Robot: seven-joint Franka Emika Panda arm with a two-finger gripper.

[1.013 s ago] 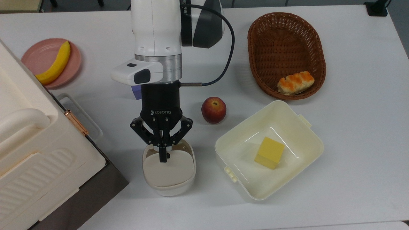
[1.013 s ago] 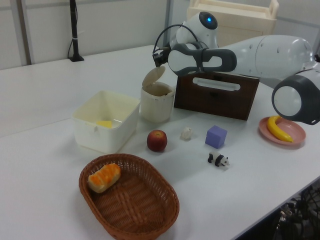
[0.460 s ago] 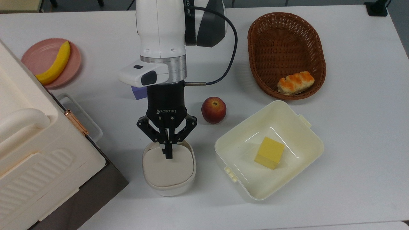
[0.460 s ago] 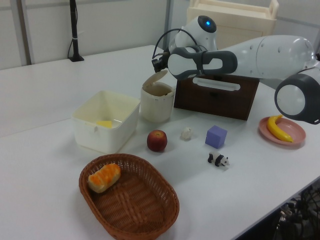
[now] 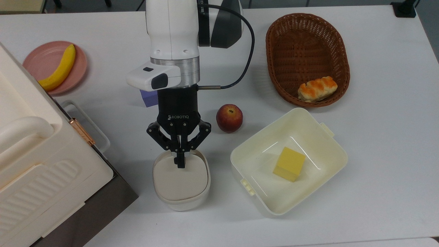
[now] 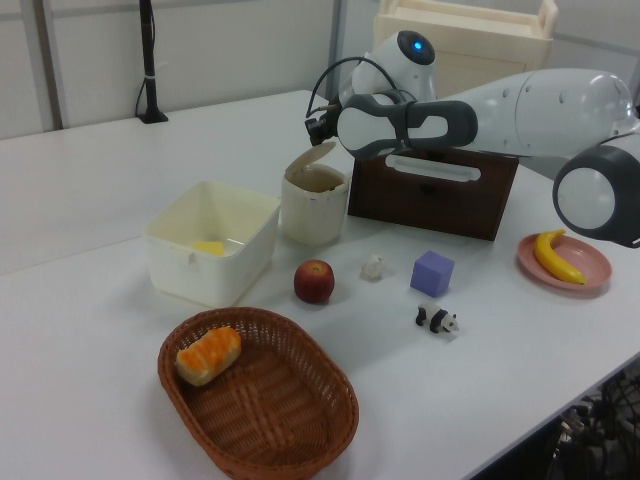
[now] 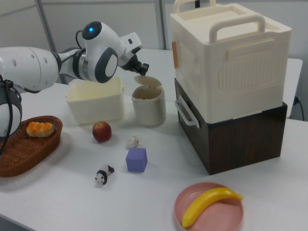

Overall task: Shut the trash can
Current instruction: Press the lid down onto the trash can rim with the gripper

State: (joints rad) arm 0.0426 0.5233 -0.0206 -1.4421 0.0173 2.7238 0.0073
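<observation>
Cream-white plastic, the trash can [image 5: 181, 192] stands on the white bench [image 5: 377, 137] between the big cream appliance [image 5: 37, 171] on the top view's left and the pale-yellow tub [image 5: 329, 151] on the top view's right. Its greyish-beige lid [image 7: 147, 81] is tilted up, hinged at the rim (the left view and the right view both show it raised over the opening). The gripper [image 5: 180, 164] hangs over the lid's raised edge, and its fingers [image 5: 180, 160] are pressed together with nothing between them. A yellow block [image 5: 289, 164] lies in the tub. A red apple [image 5: 229, 118] sits just beside the gripper's body in the top view. A brown wicker basket [image 5: 274, 51] holds a bread roll [image 5: 317, 89], and a banana [image 5: 59, 68] lies on a pink plate [image 5: 41, 58].
</observation>
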